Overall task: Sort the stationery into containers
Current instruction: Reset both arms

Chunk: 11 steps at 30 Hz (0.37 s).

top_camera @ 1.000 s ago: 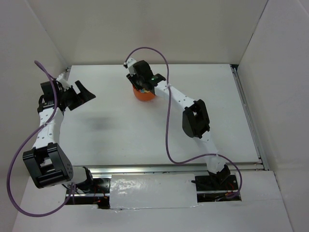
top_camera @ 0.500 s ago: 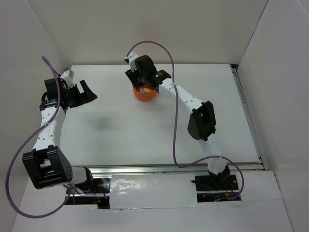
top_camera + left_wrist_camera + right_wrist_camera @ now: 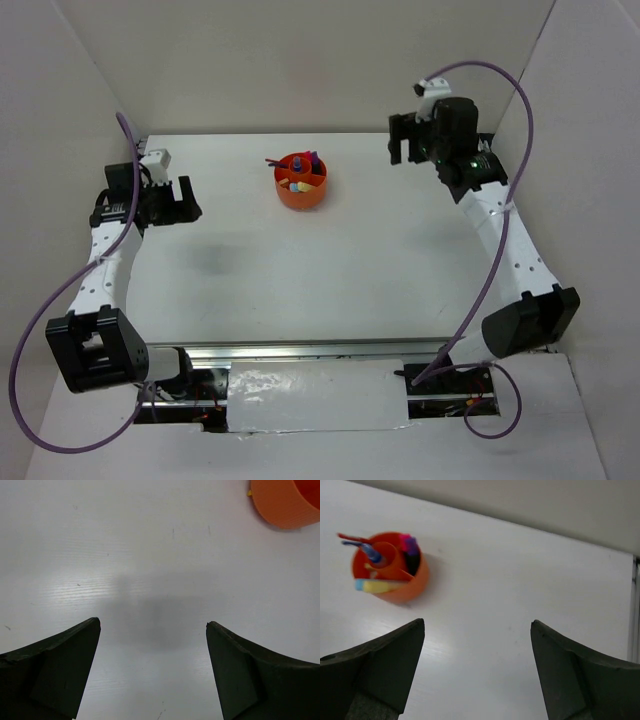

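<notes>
The orange pot (image 3: pixel 301 184) stood upright on the white surface (image 3: pixel 330 270), toward the far side and nearer the left-right middle than either arm. Pens and markers stuck out of it. A red pen (image 3: pixel 351 536) and a blue pen (image 3: pixel 350 543) leaned out over its rim. A pink-capped highlighter (image 3: pixel 405 538) and a purple-capped marker (image 3: pixel 411 545) stood together in one compartment. A blue-capped bottle (image 3: pixel 372 554) sat in the central tube. A yellow stick (image 3: pixel 382 586) lay across the near compartment.

The left gripper (image 3: pixel 180 198) hung at the left edge, well apart from the pot, its fingers spread wide with only bare surface between them. The right gripper (image 3: pixel 405 148) was raised at the far right, also well away from the pot, its fingers likewise spread and holding nothing.
</notes>
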{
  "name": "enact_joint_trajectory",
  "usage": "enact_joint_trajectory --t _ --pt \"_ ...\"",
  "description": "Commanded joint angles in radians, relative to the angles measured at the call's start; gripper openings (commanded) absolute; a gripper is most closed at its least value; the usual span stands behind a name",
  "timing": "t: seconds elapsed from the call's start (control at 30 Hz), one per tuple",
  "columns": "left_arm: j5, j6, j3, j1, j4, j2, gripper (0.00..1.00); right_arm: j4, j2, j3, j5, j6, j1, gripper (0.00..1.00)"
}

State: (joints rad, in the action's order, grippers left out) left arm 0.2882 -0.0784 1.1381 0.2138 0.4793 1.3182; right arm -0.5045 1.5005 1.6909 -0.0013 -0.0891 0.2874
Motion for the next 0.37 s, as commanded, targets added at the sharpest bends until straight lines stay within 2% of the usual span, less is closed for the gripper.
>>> enact_joint_trajectory --t 0.0,0.2,0.33 --pt "-0.055 0.054 -0.015 0.001 -0.016 -0.037 0.99 -0.060 -0.094 -0.190 -0.054 0.023 -0.088 0.94" --pt "-0.060 0.043 -0.024 -0.001 -0.025 -0.066 0.99 -0.055 -0.256 -0.365 -0.124 0.014 -0.315 0.95" --pt "-0.075 0.054 -0.023 -0.007 -0.018 -0.071 1.00 -0.069 -0.281 -0.410 -0.186 0.020 -0.369 0.96"
